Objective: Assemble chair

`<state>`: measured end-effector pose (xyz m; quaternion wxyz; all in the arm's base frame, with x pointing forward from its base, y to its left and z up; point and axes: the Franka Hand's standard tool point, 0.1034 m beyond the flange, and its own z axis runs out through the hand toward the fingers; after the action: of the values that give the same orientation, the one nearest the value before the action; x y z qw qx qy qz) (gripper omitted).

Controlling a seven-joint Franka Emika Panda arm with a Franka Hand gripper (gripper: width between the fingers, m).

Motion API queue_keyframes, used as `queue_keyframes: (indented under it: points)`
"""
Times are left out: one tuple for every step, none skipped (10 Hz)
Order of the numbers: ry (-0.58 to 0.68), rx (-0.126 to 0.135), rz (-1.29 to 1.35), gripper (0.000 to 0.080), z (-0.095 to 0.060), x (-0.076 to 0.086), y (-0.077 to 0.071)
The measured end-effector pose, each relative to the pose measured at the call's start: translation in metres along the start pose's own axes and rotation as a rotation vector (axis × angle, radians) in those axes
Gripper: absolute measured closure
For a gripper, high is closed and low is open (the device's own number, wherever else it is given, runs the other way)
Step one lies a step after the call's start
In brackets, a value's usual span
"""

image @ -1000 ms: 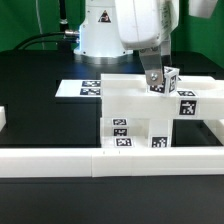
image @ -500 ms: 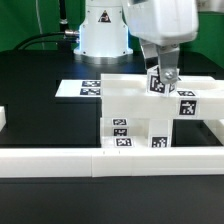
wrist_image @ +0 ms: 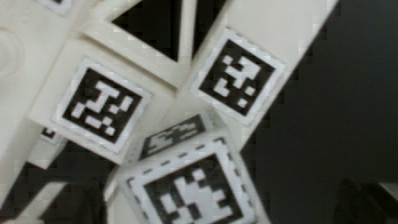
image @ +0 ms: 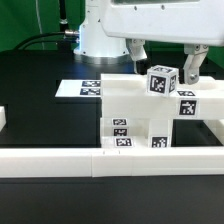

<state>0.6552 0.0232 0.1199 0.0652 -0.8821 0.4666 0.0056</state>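
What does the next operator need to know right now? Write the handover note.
Hand: open, holding nothing, its fingers either side of the small tagged post.
Chair: partly built, standing against the white border rail; the post sits upright on top of it.
Marker board: flat on the table behind it.
Done: post placed and released.
Left: whether the post is fully seated cannot be told; check it, then carry on assembling.

You are looking at a glossy white robot arm with smooth rounded casings. Its broad cylindrical white base carries a black triangular warning label and a dark seam ring. The pale grey two-finger gripper ends in short, dark-tipped fingers.
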Motion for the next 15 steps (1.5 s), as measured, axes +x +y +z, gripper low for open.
queue_keyframes:
  points:
    - [0.003,-0.001,-0.094,0.0151,0.001,0.001,0.001]
    - [0.005,0.000,-0.172,0.0151,0.002,0.002,0.002]
    - [0.005,-0.001,-0.233,0.0151,0.002,0.004,0.003]
    - [0.006,-0.001,-0.261,0.0151,0.002,0.005,0.004]
    - [0.006,-0.001,-0.261,0.0236,0.002,0.005,0.004]
    - [0.006,-0.001,-0.260,0.0373,0.002,0.005,0.004]
    - [0.006,-0.001,-0.260,0.0373,0.002,0.005,0.004]
    - [0.006,-0.001,-0.252,0.0514,0.002,0.005,0.004]
    - [0.006,-0.001,-0.223,0.0514,0.002,0.005,0.004]
    - [0.006,-0.001,-0.223,0.0514,0.002,0.006,0.004]
    - [0.011,0.008,-0.095,0.0514,0.002,0.006,0.004]
    - [0.025,0.019,0.042,0.0514,0.002,0.005,0.008]
    - [0.044,0.049,0.165,0.0514,0.002,0.006,0.010]
    - [0.051,0.069,0.253,0.0514,0.002,0.007,0.011]
    - [0.049,0.073,0.325,0.0514,0.002,0.007,0.012]
